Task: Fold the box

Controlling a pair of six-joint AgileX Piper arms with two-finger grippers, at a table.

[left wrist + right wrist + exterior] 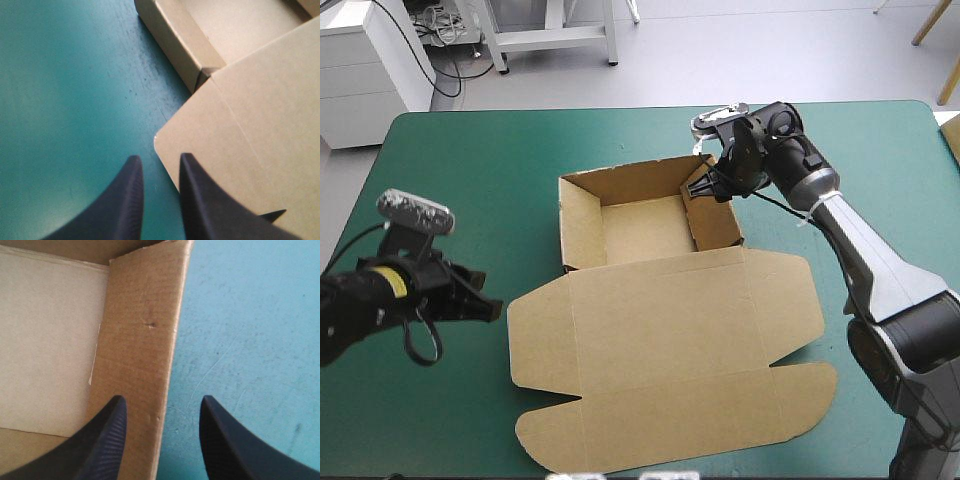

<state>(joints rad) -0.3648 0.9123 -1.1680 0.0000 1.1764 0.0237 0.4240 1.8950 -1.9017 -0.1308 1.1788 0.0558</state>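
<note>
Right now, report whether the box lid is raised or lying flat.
Lying flat: the lid spreads on the table beside the open tray, walls standing.

Box [660, 300] far right corner hidden behind right fingers [705, 189]; wrist views crop box.

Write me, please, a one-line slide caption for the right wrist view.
Open right gripper straddles the brown box's raised side wall, one finger over the tray, one over the teal-green cover.

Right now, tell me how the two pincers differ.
The left pincer is over bare teal-green cover beside the lid's corner; the right pincer straddles the tray's side wall. The left pincer's fingers stand narrowly apart, the right pincer's wider. Both are open, gripping nothing.
</note>
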